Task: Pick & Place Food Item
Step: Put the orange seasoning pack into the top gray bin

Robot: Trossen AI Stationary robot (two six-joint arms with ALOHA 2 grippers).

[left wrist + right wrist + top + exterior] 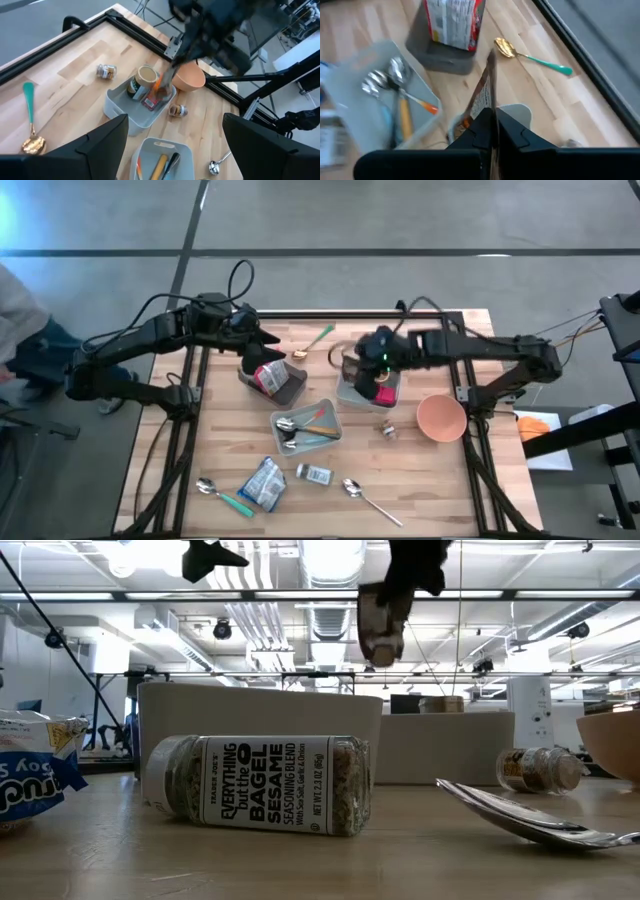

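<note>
My right gripper [372, 373] is shut on a thin brownish packet [484, 95]. It hangs over a light grey tray [348, 392] that holds a tan-lidded jar [145, 77] and a red item [151, 102]. In the low view the packet [380, 625] hangs high above the table. My left gripper [268, 340] stands open at the table's far left, above a red-and-white food pack [268, 377] that leans in a dark tray [293, 388]. Nothing is between its fingers. My right gripper pinches the packet's upper end [490, 112] between its two fingers. The fingers slant down from the table's right side. The packet shows edge-on, hanging below the fingers and lifted clear of the tray.
A middle tray [330, 412] holds cutlery. A tan bowl [440, 417] stands at the right and a small jar [388, 430] beside it. A seasoning jar [313, 473], a blue bag [262, 483] and two spoons [360, 495] lie near the front edge. A gold spoon [312, 342] lies at the far side.
</note>
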